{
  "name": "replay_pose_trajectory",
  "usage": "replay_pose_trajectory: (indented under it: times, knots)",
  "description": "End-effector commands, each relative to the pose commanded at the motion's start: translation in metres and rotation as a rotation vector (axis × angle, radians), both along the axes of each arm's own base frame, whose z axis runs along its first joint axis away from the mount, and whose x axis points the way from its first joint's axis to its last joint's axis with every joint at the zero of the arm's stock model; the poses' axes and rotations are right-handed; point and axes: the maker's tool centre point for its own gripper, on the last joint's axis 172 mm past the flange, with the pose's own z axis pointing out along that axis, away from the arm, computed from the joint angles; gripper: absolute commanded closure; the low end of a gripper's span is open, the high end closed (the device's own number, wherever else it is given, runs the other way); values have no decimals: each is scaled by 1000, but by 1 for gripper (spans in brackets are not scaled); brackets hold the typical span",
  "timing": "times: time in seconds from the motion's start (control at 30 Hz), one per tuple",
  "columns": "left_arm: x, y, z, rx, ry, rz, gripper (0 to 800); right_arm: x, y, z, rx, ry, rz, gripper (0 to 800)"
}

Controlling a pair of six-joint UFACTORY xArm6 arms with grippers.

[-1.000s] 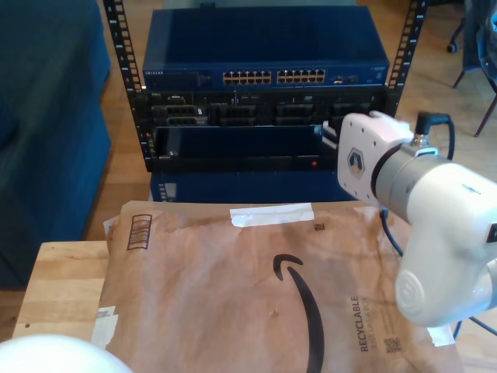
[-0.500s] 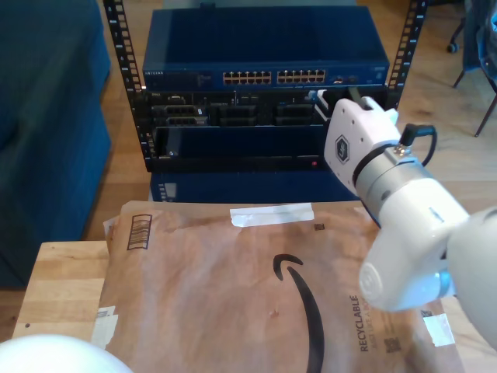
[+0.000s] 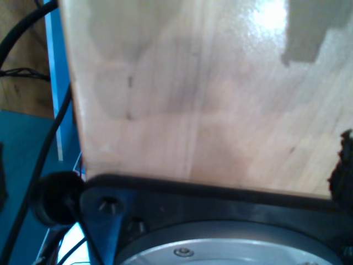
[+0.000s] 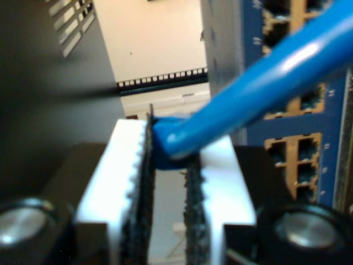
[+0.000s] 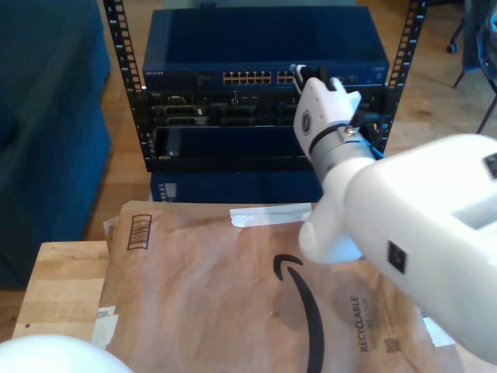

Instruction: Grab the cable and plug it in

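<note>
The cable sits clamped in my second claw.

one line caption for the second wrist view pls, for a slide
My second gripper pinches the blue cable between its white jaws, close to the blue switch's rows of ports.

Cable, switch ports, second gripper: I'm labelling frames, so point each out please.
cable (image 4: 259, 83): second wrist view, blue jacket above the pads.
switch ports (image 5: 247, 78): exterior view, port row.
my second gripper (image 4: 170, 182): second wrist view, between the pads.
</note>
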Motion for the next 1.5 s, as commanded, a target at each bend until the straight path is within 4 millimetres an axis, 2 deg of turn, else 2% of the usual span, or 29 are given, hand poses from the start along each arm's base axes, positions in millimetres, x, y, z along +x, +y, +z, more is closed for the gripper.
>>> replay_pose_trajectory:
  times: [0.07,0.27,0.37,0.5,0.6,0.67,0.97,1.2,1.5]
  knots:
    - [0,0,0,0,0,0,0,-4,-10,5,-20,-27,-45,800]
    - [0,0,0,0,0,0,0,-20,-22,4,-65,-63,-139,800]
    - [0,0,0,0,0,0,0,-21,-27,-9,-64,-40,-169,800]
    - [0,0,0,0,0,0,0,-23,-31,-11,-56,-37,-191,800]
    - [0,0,0,0,0,0,0,-19,-29,-10,-47,-45,-193,800]
    - [0,0,0,0,-1,1,0,-16,-27,-19,-50,-36,-191,800]
    - [0,0,0,0,0,0,0,-1,-22,-25,-38,-50,-196,800]
    - [0,0,0,0,0,0,0,16,-28,-36,-33,-59,-216,800]
    - [0,0,0,0,0,0,0,18,-29,-37,-31,-60,-215,800]
